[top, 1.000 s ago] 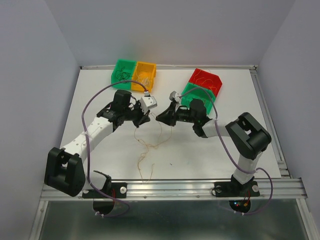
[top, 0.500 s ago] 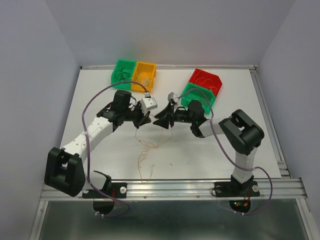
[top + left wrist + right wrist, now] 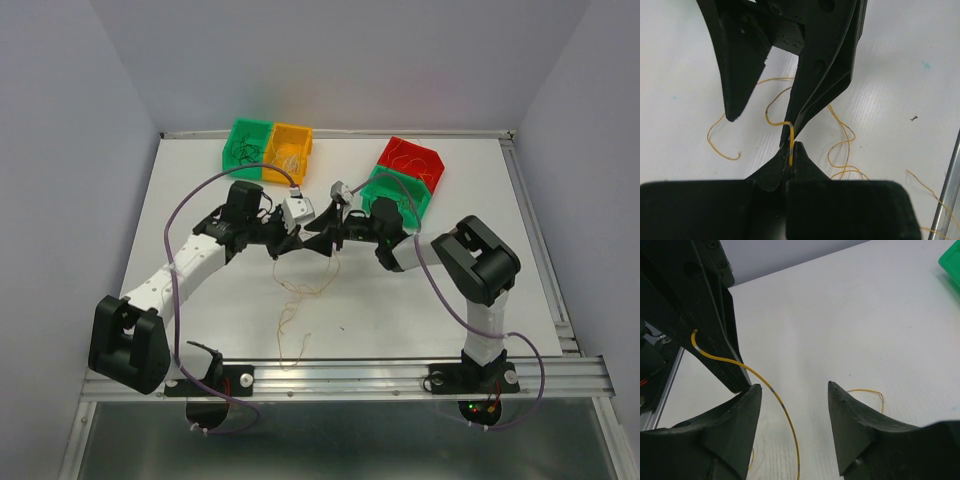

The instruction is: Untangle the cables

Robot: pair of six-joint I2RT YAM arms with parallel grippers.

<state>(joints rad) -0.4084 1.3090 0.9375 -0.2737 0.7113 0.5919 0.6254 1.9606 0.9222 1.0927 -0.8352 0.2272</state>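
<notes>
— What is the left hand (image 3: 791, 146) doing?

— Its fingertips are pressed together on a yellow cable (image 3: 774, 116). The strand comes up out of the pinch and bends toward the right hand (image 3: 793, 387).

— And the right hand?

— Its fingers are spread fairly wide and grip nothing. One fingertip sits right against the left hand's tips, and the other stands well off to the side. The yellow cable arcs from the left hand through the gap between those two fingers, much nearer one of them. Whether it touches that finger I cannot tell.

— Where are the other strands?

— The loose cables (image 3: 298, 295) lie on the white surface (image 3: 380, 310), beneath the two hands and on their arm-base side. They are thin orange-tan curls trailing away from the hands. A few yellow loops lie directly under the left hand.

— How do the hands stand to each other?

— They are tip to tip above the surface, and the pinched strand is lifted off it.
</notes>
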